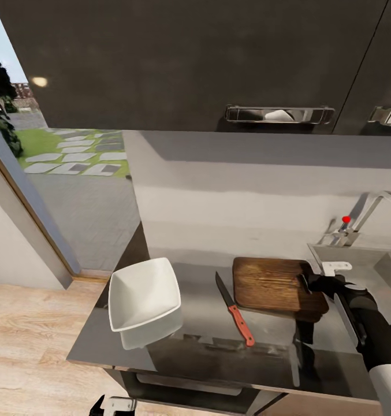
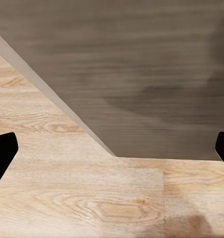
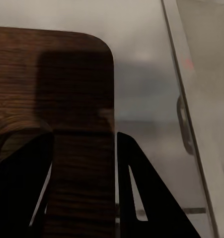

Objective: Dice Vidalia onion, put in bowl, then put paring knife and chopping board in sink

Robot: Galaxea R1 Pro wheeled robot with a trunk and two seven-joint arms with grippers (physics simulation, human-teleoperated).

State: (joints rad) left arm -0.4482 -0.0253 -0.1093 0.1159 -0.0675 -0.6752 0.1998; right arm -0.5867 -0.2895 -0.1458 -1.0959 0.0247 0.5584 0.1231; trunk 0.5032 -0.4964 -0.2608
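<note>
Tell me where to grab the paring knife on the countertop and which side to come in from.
Take the paring knife by its red handle, the end nearest the countertop's front edge, coming straight down with the fingers across the handle. It lies flat, blade pointing toward the wall, in the open strip between the bowl and the chopping board, so both sides of the handle look free.
</note>
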